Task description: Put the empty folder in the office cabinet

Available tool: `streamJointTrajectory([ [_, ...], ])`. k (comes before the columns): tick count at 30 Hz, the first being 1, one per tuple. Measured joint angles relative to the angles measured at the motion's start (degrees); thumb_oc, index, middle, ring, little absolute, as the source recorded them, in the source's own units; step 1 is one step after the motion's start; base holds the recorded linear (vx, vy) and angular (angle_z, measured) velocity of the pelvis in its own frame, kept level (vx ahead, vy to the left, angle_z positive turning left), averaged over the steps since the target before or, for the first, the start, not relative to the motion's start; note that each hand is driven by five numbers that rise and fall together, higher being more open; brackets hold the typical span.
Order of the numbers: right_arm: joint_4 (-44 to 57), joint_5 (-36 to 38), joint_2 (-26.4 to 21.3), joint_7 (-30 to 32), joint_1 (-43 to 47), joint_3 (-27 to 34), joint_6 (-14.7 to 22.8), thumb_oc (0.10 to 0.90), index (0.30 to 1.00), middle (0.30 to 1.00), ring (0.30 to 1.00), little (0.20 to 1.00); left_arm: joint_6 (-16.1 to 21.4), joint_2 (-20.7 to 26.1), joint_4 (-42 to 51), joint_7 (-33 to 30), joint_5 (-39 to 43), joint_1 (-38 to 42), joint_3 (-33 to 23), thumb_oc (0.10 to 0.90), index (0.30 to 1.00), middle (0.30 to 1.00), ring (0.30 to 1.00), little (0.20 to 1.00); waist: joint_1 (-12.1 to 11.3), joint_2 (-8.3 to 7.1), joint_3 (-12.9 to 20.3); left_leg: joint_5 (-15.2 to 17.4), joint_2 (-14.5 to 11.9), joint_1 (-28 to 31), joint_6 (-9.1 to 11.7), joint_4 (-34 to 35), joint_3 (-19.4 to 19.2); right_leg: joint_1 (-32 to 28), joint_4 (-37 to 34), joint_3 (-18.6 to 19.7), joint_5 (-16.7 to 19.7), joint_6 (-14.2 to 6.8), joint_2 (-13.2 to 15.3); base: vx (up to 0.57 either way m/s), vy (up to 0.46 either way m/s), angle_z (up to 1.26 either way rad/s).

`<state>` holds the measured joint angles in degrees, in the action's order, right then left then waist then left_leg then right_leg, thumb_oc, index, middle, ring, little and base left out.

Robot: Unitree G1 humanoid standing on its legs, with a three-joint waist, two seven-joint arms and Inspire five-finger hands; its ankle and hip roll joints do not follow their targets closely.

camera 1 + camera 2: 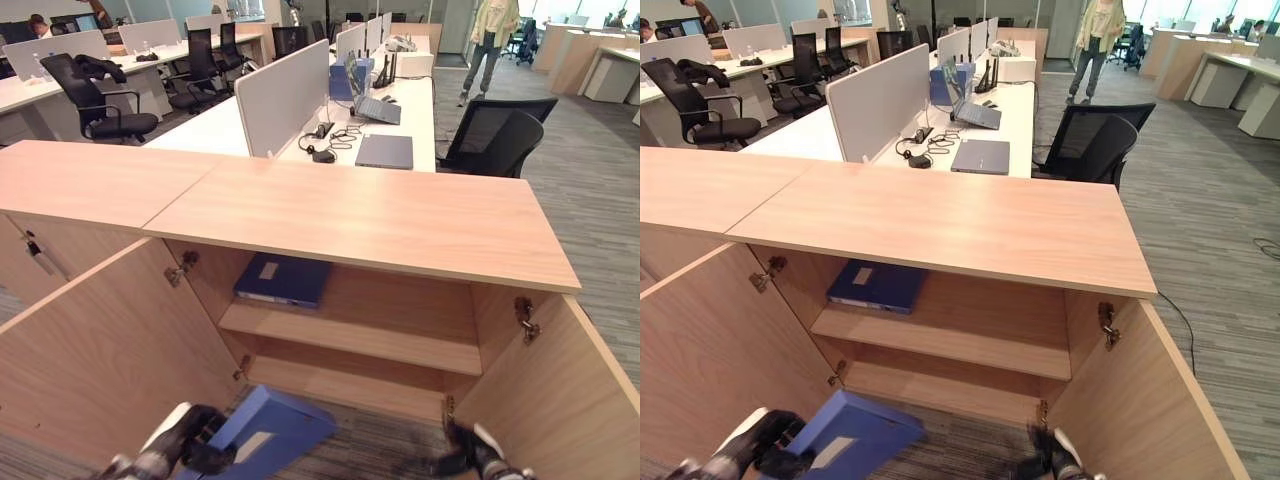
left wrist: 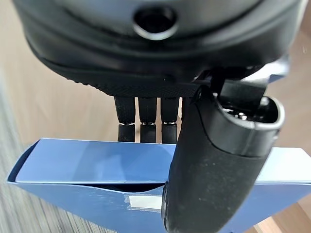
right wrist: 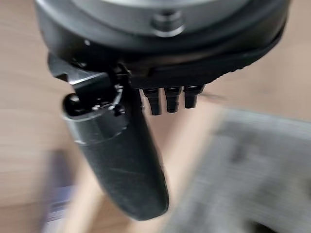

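while pinched in the left hand [image 1: 185, 440], the folder [image 1: 265, 430] seemingly hangs before the cabinet [image 1: 380, 225].

An open-plan office: long white bench [image 1: 400, 110] rows split by grey divider screens [image 1: 280, 100], with a laptop [image 1: 375, 105] and a closed notebook [image 1: 384, 151] at the near end. Black mesh swivel chairs [image 1: 500, 140] on grey carpet [image 1: 600, 200]. Low wooden cabinet [image 1: 350, 215] with doors open.

Even, bright office light fills the head views, the cabinet [image 1: 330, 300] interior shadowed; right wrist view motion-blurred.
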<state>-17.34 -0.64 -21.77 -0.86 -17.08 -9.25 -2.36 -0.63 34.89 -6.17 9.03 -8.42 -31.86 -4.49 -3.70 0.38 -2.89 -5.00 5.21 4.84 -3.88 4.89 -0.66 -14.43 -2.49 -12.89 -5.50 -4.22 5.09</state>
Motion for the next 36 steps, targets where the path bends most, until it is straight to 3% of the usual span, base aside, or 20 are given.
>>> streamJointTrajectory([
  [5,-2.8,1.3,-1.4,-0.6,5.7,-1.8,0.7,0.8,0.9,0.9,0.9,0.9,1.6,0.3,3.7,0.4,15.8,2.7,4.9,0.4,0.3,0.3,0.3,0.3,-1.3,0.21,-0.2,0.0,0.1,-0.4,0.0,0.0,-0.2,0.9,1.0,0.0,-0.3,-0.2,0.2,0.0,-0.001,-0.01],
  [9,-2.8,1.2,-1.4,-0.4,8.0,-5.1,0.9,0.8,0.9,0.9,0.9,0.9,2.5,1.0,8.2,0.6,19.8,5.8,8.3,0.4,0.3,0.3,0.3,0.3,-1.1,0.34,-0.3,-0.1,0.1,-0.6,0.2,0.0,-0.3,1.1,1.0,0.0,-0.1,-0.2,0.3,-0.01,-0.004,-0.02],
  [19,-3.2,1.1,-1.5,-2.0,13.3,-12.3,0.8,0.8,0.9,0.9,0.9,0.9,3.2,5.1,10.3,1.3,21.6,11.0,9.0,0.4,0.3,0.3,0.3,0.3,-1.3,0.97,-0.7,-0.2,0.3,0.1,0.1,0.0,0.7,-1.0,-0.6,-0.9,0.4,-0.2,0.1,0.0,-0.008,0.05],
  [22,-3.2,1.2,-1.7,-2.1,14.2,-12.5,0.6,0.8,0.9,0.9,0.9,0.9,3.2,5.8,10.3,1.4,21.6,11.5,8.9,0.4,0.3,0.3,0.3,0.3,-1.9,1.12,-0.7,-0.2,0.3,0.2,0.1,0.0,0.9,-1.4,-1.0,-1.3,0.4,-0.2,0.1,0.0,-0.008,0.07],
  [28,-3.2,1.5,-1.4,-2.1,16.2,-12.6,0.5,0.8,0.9,0.9,0.9,0.9,3.6,12.7,13.2,1.3,21.6,13.0,8.7,0.4,0.3,0.3,0.3,0.3,-3.1,1.4,-0.9,-0.1,0.4,0.4,0.2,0.0,1.0,-1.6,-1.0,-1.5,0.4,-0.2,0.1,0.0,-0.003,0.01],
  [36,-3.2,3.1,-1.5,-2.1,15.4,-12.3,0.6,0.8,0.9,0.9,0.9,0.9,3.6,13.3,13.3,1.5,21.4,13.0,8.7,0.4,0.3,0.3,0.3,0.3,-2.9,1.53,-1.0,-0.1,0.4,0.3,0.2,0.0,0.9,-1.3,-0.6,-1.5,0.3,-0.3,0.2,0.0,0.0,0.0],
])
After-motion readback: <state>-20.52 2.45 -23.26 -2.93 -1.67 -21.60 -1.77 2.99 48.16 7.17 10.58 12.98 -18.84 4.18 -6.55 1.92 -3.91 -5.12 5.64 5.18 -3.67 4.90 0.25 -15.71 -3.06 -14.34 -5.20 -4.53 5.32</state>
